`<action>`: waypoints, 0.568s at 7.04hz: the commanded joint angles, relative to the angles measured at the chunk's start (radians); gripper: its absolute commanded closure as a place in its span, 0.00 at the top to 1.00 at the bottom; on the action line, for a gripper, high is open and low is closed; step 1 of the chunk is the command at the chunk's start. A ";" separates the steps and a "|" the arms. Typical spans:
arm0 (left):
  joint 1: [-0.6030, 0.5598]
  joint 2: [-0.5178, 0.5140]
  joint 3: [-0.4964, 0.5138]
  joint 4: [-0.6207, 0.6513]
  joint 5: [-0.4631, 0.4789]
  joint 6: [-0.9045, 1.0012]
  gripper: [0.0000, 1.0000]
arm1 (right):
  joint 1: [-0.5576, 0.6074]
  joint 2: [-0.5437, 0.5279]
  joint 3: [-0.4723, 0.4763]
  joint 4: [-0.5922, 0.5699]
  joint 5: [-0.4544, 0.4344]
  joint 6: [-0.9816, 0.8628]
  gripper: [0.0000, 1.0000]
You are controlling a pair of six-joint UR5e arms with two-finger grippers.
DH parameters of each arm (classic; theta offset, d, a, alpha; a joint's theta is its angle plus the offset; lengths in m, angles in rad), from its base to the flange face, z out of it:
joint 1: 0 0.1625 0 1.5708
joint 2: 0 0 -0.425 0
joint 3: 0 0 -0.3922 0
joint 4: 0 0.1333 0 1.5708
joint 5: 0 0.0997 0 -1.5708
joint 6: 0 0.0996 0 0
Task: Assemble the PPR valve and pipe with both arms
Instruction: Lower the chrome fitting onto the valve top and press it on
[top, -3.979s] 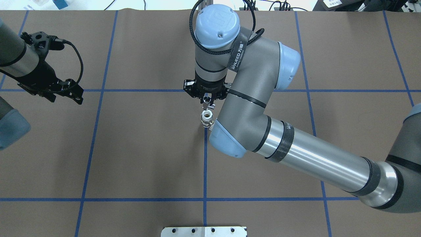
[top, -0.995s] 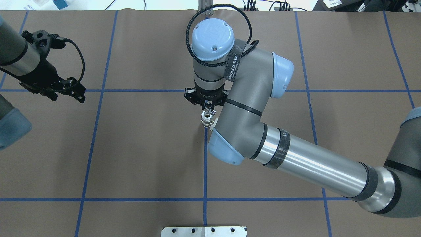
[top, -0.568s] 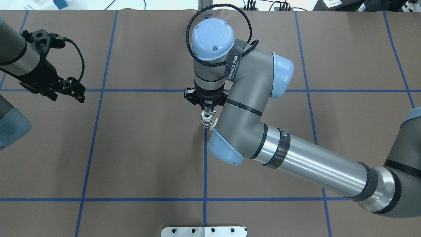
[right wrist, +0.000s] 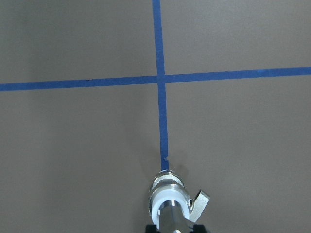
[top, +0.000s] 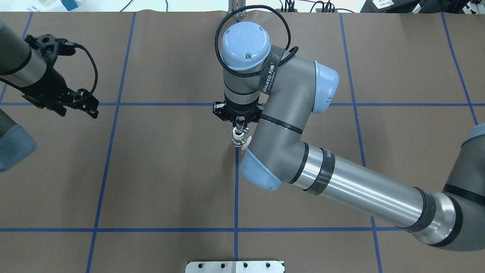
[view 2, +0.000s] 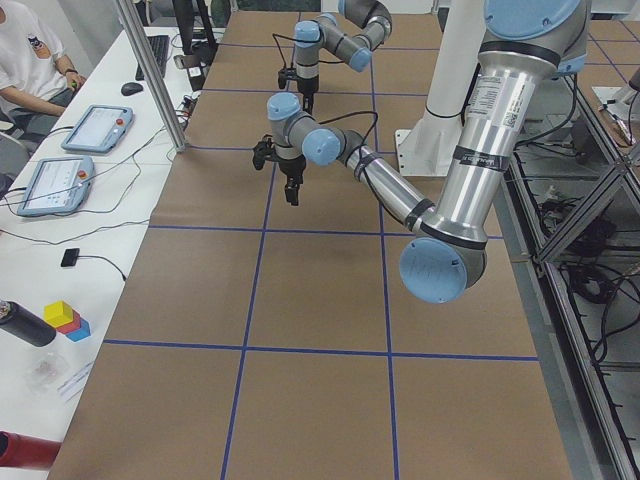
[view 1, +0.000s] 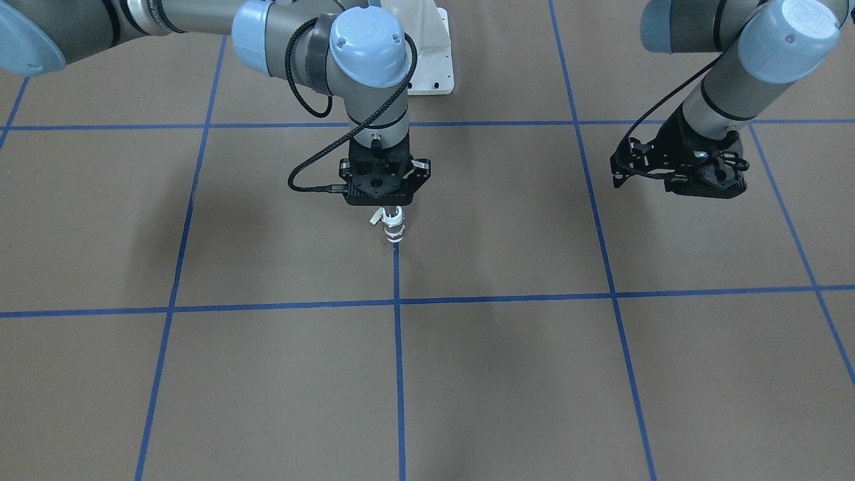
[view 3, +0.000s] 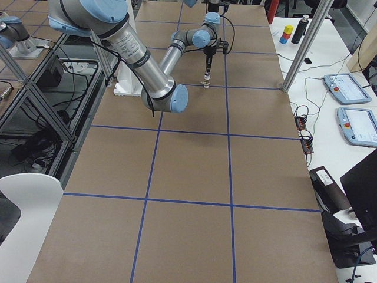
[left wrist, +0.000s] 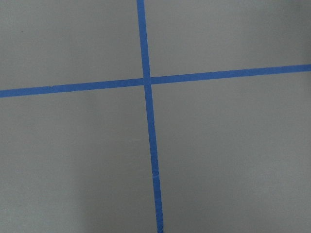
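Brown paper worktop (top: 151,170), gridded in blue tape (top: 236,189). At the centre, on the end of one tape line: the PPR valve (right wrist: 167,193), standing upright, white collar on top, metal band below, small lever (right wrist: 200,200) sticking out sideways. Directly above it, on the same vertical axis: the pipe (right wrist: 170,219), silvery, long axis plumb, lower end at or just inside the valve's mouth; how deep, cannot tell. Pinched at its upper end by the right claw (top: 238,122), narrowed to the tube's width and pointing straight down. Right arm (top: 341,182) stretched across from its own side, forearm long and low, wrist folded so the last link stands vertical over the joint. Well apart on the other side: the left claw (top: 77,112), spread, holding nothing, hovering over a bare tape crossing at the end of a downward-angled left arm (top: 19,64). By far the nearer to both parts: the right arm. Judged as the insertion step, seating not yet confirmed. Probably calls for a straight push down along the shared axis. Valve unheld, so any tilt risks toppling it or skidding it across the paper.
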 commanded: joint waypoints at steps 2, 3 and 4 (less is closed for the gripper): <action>0.000 0.000 -0.003 0.000 0.000 -0.002 0.91 | -0.004 0.005 -0.002 0.000 0.002 0.000 0.00; 0.000 0.000 -0.003 0.002 0.000 -0.002 0.91 | -0.004 0.005 0.000 0.000 0.002 0.000 0.00; 0.000 0.000 -0.003 0.002 0.000 -0.003 0.91 | -0.005 0.002 0.000 0.000 0.002 0.000 0.00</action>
